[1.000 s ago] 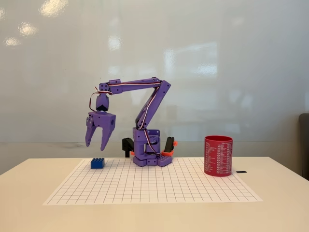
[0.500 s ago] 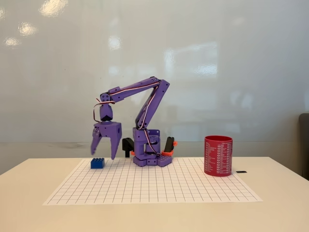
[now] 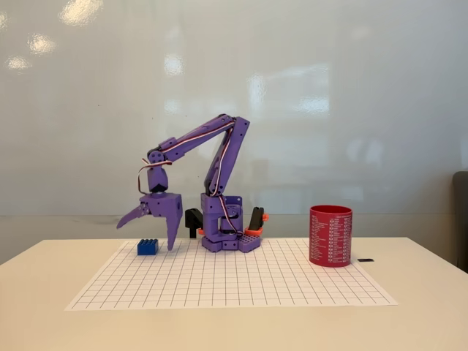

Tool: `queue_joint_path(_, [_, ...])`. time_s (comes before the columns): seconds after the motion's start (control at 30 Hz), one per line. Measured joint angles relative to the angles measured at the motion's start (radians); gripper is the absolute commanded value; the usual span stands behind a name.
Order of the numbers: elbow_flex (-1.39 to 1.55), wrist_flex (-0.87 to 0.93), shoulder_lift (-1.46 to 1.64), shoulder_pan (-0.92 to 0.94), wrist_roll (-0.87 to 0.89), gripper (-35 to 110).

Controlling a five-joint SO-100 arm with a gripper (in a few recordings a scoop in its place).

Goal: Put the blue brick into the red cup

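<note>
On the left part of the gridded mat [image 3: 219, 281], the blue brick [image 3: 148, 247] sits flat on the surface, and the purple arm's jaws [image 3: 150, 232] hang spread wide just above and beside it, one finger splayed out to the left, the other pointing down close to the brick's right side. This looks like the approach-to-grasp step: the next move calls for settling the fingers around the brick and closing on it. Well apart to the right stands the red cup [image 3: 330, 235], upright; its inside cannot be seen from this side view.
</note>
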Motion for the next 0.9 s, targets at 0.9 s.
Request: queue_joint_path(0.9, [-0.233,0.058,-0.028,-0.038,0.002,-1])
